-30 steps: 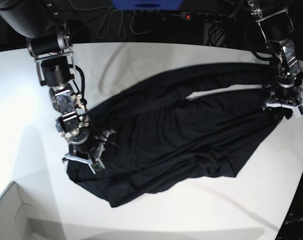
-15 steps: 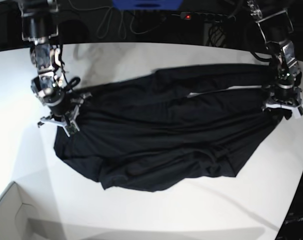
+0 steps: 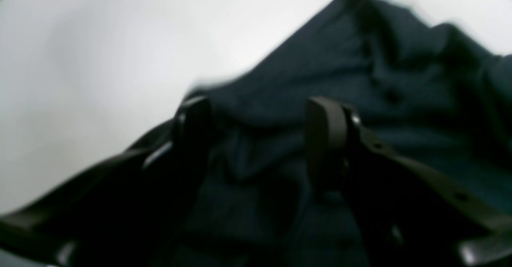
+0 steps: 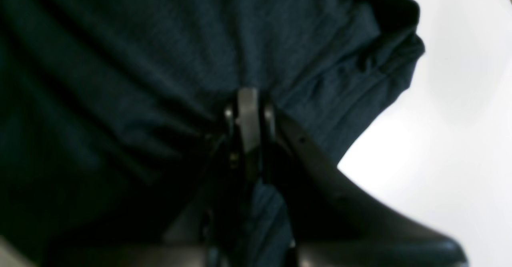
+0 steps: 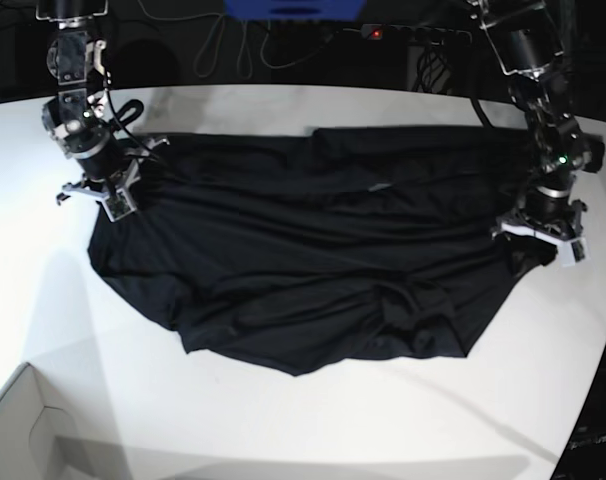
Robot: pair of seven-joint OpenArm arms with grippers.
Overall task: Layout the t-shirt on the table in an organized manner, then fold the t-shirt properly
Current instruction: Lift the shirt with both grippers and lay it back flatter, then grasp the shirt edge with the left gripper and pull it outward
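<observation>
Right gripper (image 4: 249, 111) had its fingers pressed together, pinching a bunched fold of the black t-shirt (image 4: 132, 71); fabric creases fanned out from the pinch point toward the left of the wrist frame. In the base view this gripper (image 5: 101, 192) sat at the upper left, at the shirt's left edge.

Left gripper (image 3: 260, 139) had its two fingers (image 3: 326, 139) spread apart, with shirt cloth (image 3: 360, 79) lying between and beyond them; blurred view, so cannot tell whether the fabric was actually gripped. In the base view it (image 5: 539, 236) was at the right edge of the frame, over the shirt's right end.

T-shirt (image 5: 313, 250) lay stretched wide across the middle of the white table (image 5: 283, 430), between the two grippers, wrinkled, lower hem bunched near centre-bottom. White cardboard box corner (image 5: 23, 430) at lower left, well apart from the shirt. Cables and a blue object (image 5: 293, 8) along the dark top edge.
</observation>
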